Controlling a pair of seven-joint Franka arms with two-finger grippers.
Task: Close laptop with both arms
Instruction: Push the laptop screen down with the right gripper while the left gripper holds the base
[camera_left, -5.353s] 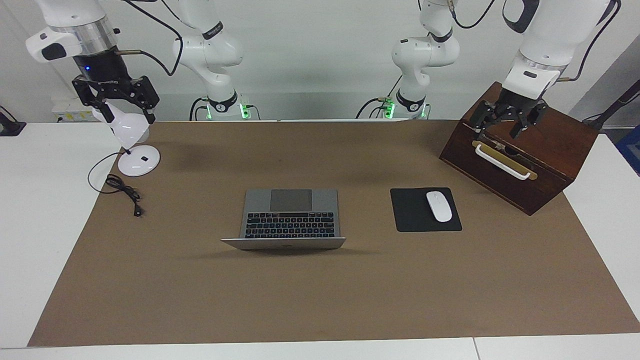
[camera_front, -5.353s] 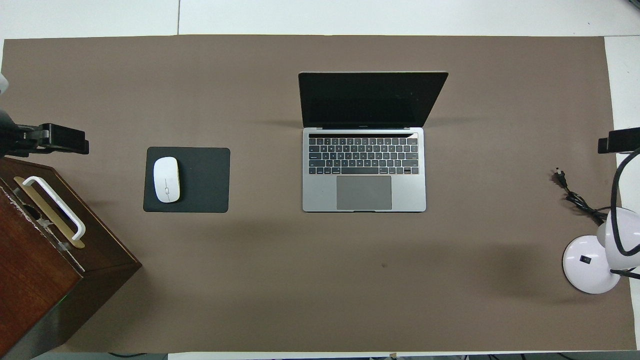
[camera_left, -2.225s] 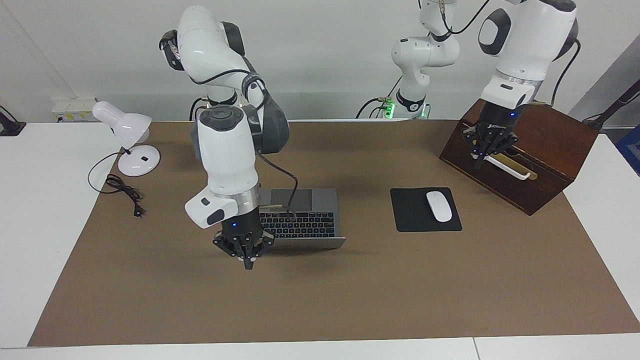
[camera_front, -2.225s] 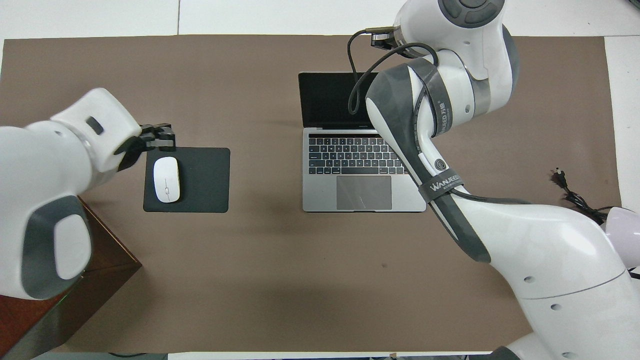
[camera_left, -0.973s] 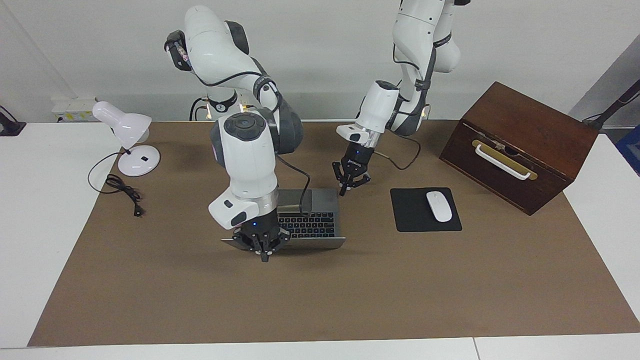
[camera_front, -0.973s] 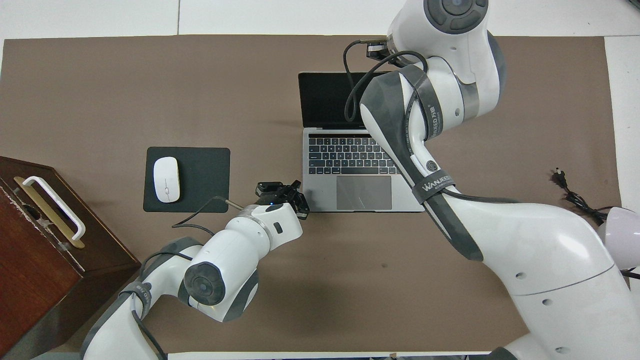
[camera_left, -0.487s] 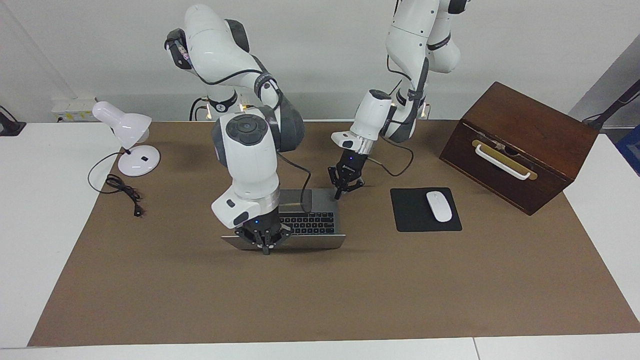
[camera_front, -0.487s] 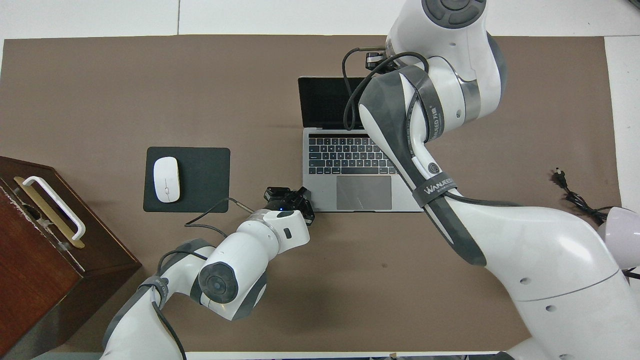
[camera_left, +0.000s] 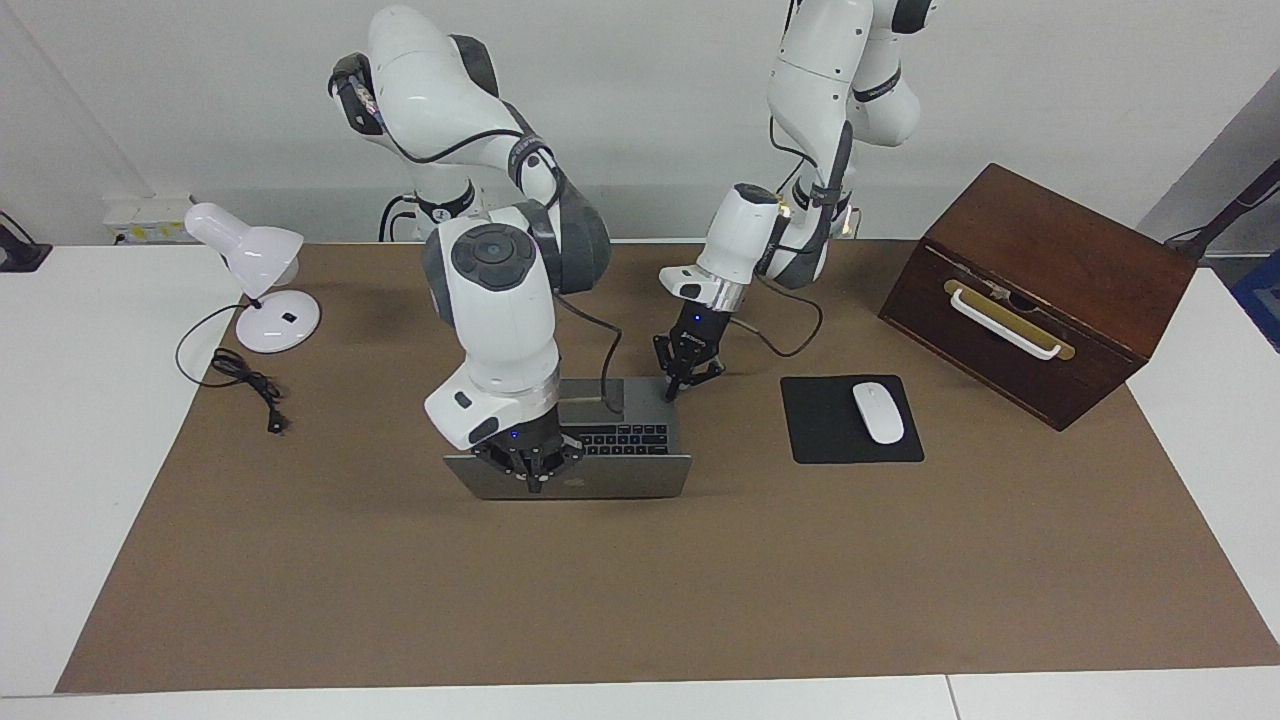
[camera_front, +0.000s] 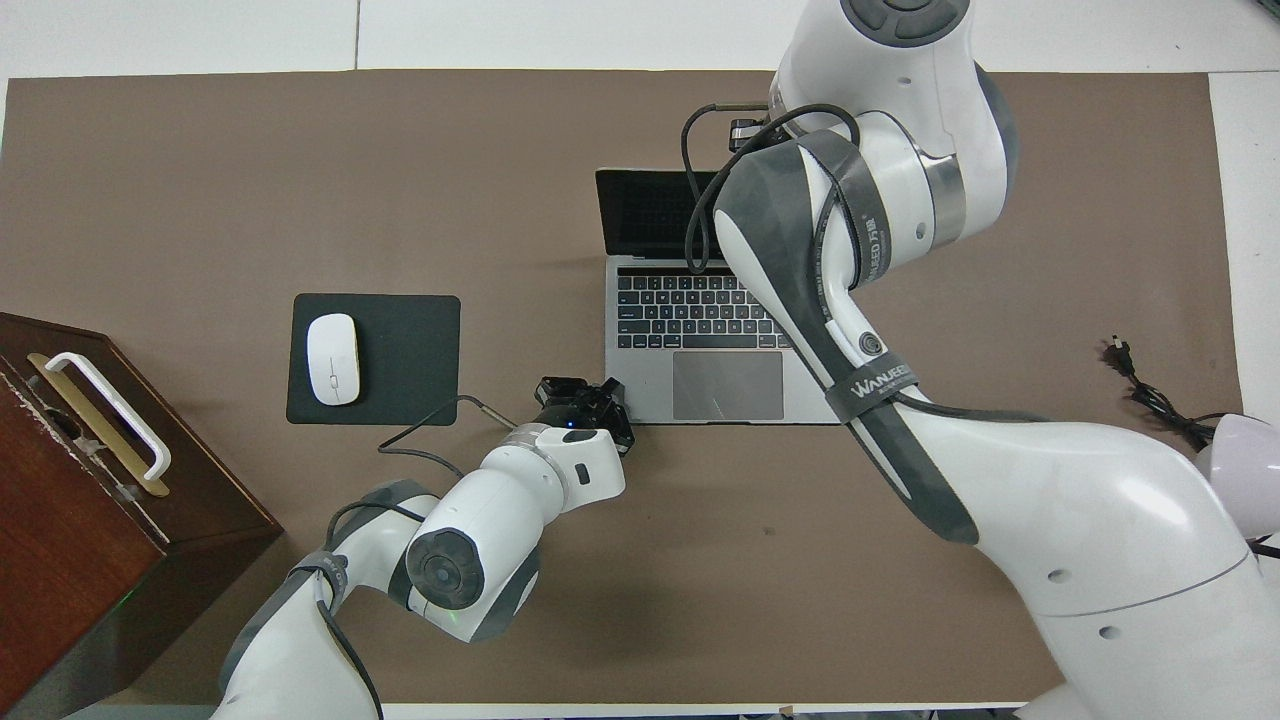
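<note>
The silver-grey laptop (camera_left: 625, 438) sits mid-table, its lid raised about upright, so the lid's back with the dark logo faces the facing view. In the overhead view the laptop (camera_front: 690, 310) shows its keyboard and a foreshortened dark screen. My right gripper (camera_left: 535, 485) is shut, and its fingers lie against the lid's back just below the top edge. The right arm hides it in the overhead view. My left gripper (camera_left: 675, 393) is shut and its tip touches the base's corner nearest the robots at the left arm's end. It also shows in the overhead view (camera_front: 590, 400).
A black mouse pad (camera_left: 820, 435) with a white mouse (camera_left: 878, 412) lies beside the laptop toward the left arm's end. A brown wooden box (camera_left: 1090, 260) stands past it. A white desk lamp (camera_left: 270, 320) and its cable (camera_left: 245, 380) are at the right arm's end.
The lid has swung up toward the robots, from leaning somewhat back to a little nearer upright, with my right gripper moving along against its back. My left gripper came from the wooden box to the base's corner.
</note>
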